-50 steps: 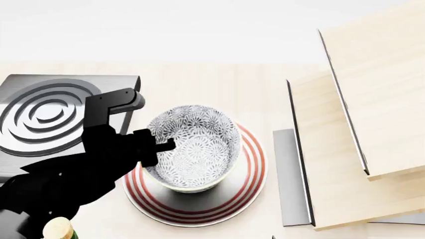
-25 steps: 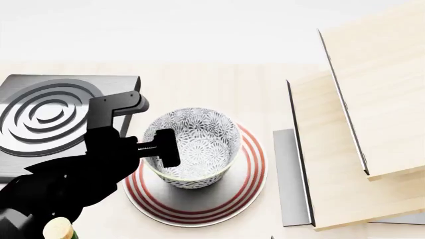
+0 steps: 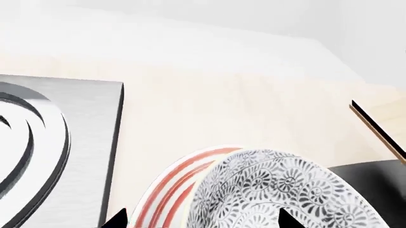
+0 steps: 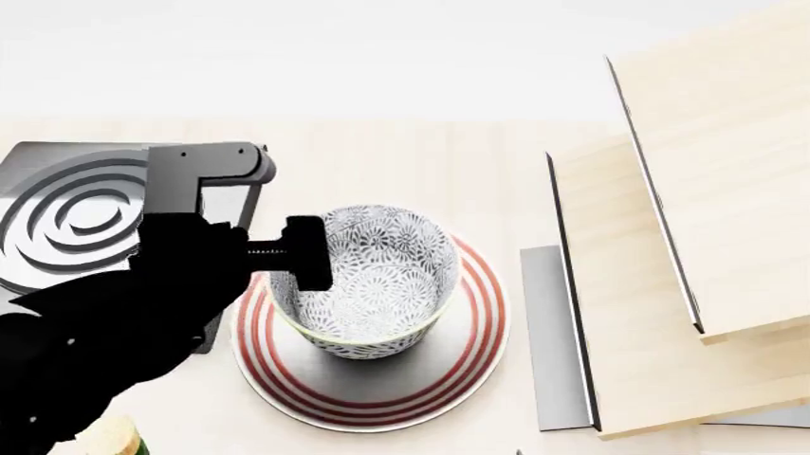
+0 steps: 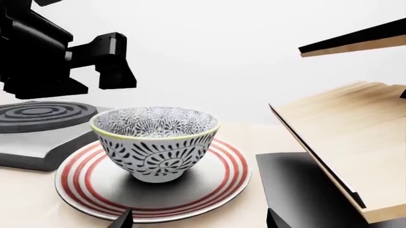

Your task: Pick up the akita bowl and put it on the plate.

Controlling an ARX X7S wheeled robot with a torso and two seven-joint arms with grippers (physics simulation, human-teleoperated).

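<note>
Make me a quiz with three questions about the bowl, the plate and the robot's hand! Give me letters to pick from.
1. Where is the bowl?
A. on the burner
B. on the plate
C. on the wooden shelf

2. What colour are the rings on the plate?
A. red
B. blue
C. green

3. What is the left gripper doing?
A. squeezing the bowl
B. lying on the table
C. up above the bowl, not touching it

Answers:
1. B: the right wrist view shows the bowl standing upright in the middle of the plate.
2. A: red rings run around the plate's rim, seen in the head view too.
3. C: in the right wrist view the black gripper hangs higher than the bowl's rim, with clear space between them.
</note>
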